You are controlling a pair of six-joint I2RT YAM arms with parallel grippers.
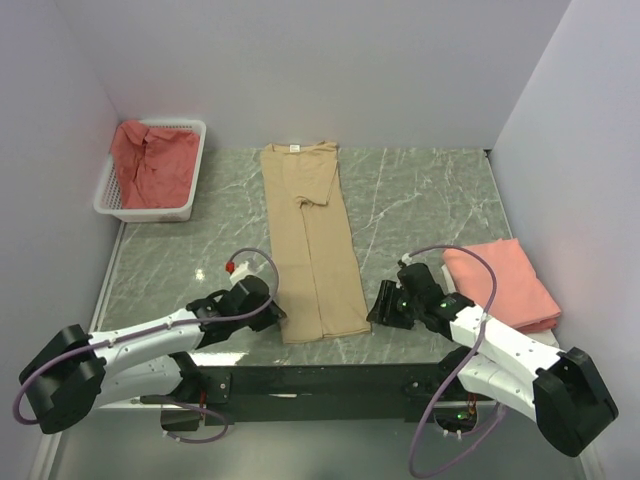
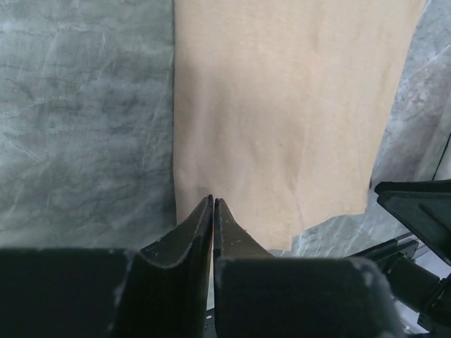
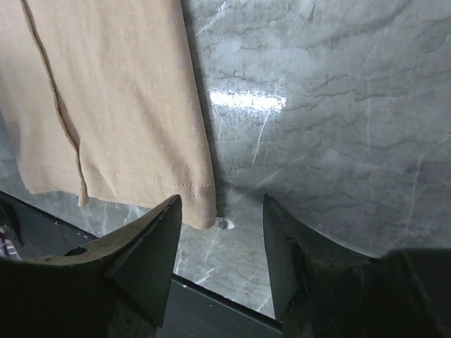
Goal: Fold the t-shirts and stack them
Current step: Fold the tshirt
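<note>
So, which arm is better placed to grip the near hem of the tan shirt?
Probably the right: the right gripper is open, with a hem corner of the tan shirt at its fingertips. The left gripper is shut.

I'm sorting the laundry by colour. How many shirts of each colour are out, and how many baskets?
tan shirt: 1
pink shirt: 1
red shirt: 1
white basket: 1
Total: 4 things, 3 of them shirts
</note>
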